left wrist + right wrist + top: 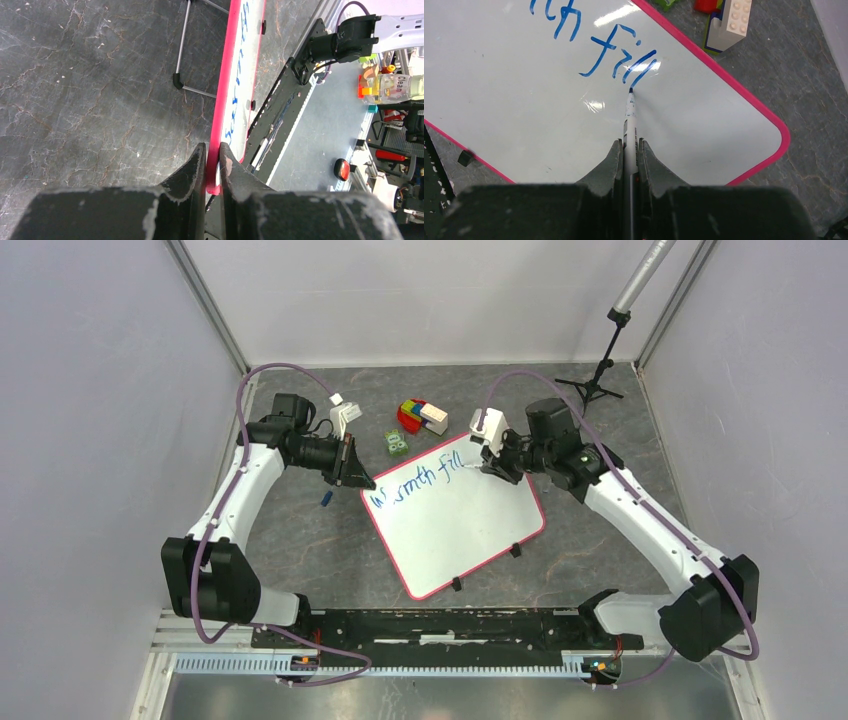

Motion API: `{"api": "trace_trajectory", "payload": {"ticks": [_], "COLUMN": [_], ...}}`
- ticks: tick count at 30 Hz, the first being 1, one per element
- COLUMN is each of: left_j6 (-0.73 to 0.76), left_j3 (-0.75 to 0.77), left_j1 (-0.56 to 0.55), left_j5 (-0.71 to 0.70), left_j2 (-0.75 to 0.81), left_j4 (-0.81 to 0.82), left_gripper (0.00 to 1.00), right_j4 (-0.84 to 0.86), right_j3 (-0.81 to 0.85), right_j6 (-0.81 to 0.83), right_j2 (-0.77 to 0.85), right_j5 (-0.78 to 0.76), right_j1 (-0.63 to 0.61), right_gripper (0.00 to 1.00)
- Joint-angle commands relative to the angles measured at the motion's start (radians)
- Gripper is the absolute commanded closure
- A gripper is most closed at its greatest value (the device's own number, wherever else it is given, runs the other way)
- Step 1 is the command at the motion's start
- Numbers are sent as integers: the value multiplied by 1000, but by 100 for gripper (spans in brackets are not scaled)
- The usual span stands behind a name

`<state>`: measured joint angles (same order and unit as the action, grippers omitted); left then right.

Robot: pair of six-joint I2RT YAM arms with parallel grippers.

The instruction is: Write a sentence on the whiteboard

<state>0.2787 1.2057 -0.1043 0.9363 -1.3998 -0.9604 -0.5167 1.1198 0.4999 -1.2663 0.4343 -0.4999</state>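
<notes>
Your left gripper has its jaws pressed onto the pink rim of the whiteboard, pinching the board's corner between the two black fingers. In that wrist view the board runs straight ahead of the fingertips, seen almost edge-on. To the left of those jaws is bare dark table.

The board is held up above the table between your two grippers. On it the sentence stands in slanted blue lettering and ends in "fill". Its first letter is just beside the left jaws and its last strokes are just ahead of the right ones.

Your right gripper is clamped on a marker, whose white barrel is held between both fingers and points straight out from them. The blue tip sits at the foot of the last "l". You cannot tell from these views whether it touches the board.

Ahead of the right jaws and off to their right, past the board's rim, a white studded brick stands on the table near the board's edge.
</notes>
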Motion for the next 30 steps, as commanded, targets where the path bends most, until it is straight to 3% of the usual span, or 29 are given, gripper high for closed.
{"api": "trace_trajectory", "payload": {"ticks": [1, 30], "left_j6": [27, 30], "left_j3": [0, -4], "left_j1": [-4, -3], "left_j5": [-30, -39], "left_j2": [15, 16], "left_j4": [18, 18], "left_gripper": [98, 98], "right_j4": [-20, 44], "right_j3": [62, 97], "right_j6": [16, -7], "right_j2": [18, -52], "right_j5": [-28, -24], "right_j1": [1, 3], "right_gripper": [100, 100]}}
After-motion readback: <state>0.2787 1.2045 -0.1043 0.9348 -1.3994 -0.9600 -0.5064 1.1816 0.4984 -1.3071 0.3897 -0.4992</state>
